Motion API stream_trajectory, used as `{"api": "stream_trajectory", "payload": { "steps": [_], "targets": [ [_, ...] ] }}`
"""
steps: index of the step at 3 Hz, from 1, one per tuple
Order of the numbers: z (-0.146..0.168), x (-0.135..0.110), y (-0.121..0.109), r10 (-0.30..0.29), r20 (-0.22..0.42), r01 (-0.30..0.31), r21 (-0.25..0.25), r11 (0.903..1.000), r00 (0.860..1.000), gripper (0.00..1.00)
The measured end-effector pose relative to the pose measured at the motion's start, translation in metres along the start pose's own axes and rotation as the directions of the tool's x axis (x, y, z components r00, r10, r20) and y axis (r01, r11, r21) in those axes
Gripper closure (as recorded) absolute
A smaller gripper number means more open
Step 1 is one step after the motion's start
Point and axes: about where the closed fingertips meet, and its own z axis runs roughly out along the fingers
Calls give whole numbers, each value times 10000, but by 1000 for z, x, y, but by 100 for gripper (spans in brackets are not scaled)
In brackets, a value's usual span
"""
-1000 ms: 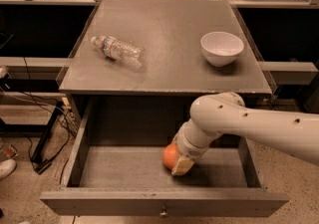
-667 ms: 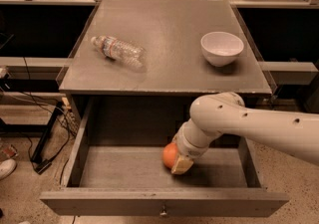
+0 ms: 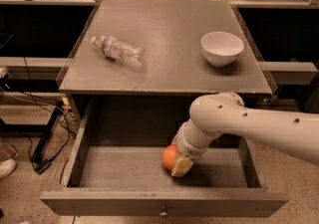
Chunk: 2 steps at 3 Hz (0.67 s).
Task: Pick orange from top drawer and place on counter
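Grey is what meets the eye first: the counter (image 3: pixel 169 24) is a flat matte slab, and under it the top drawer (image 3: pixel 99 202) stands pulled well out toward me, its plain front panel carrying 1 small knob (image 3: pixel 163 212) at the centre.

The robot's 1 cream-white arm (image 3: pixel 259 126) comes in from the right of the view, bends at a rounded joint above the drawer's right half, and drops down inside. The gripper (image 3: pixel 179 164) sits low, at the drawer floor, a little right of centre and nearer the front panel than the back wall.

The orange (image 3: pixel 168 157) is in the drawer too, resting on its floor and touching the gripper's tan end, on the side toward the drawer's middle. From where I stand I cannot tell whether the gripper has closed on the fruit or only rests against it, because the wrist hides the far side.

Up on the counter, 1 clear plastic bottle (image 3: pixel 118 49) lies on its side on the left half, set at a slant. 1 white bowl (image 3: pixel 222 48) stands upright near the right edge. The 2 are well apart.

Black cables (image 3: pixel 42 143) trail over the speckled floor (image 3: pixel 299 188) left of the cabinet.
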Motion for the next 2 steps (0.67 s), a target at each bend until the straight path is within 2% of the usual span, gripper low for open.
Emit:
{"api": "stream_trajectory", "payload": {
  "steps": [1,2],
  "targets": [
    [-10,-1,4,-15,-1,15,41,10000,10000,100],
    [-77,-7,17,-98,-167,107,545,9985,9998,100]
  ]
}}
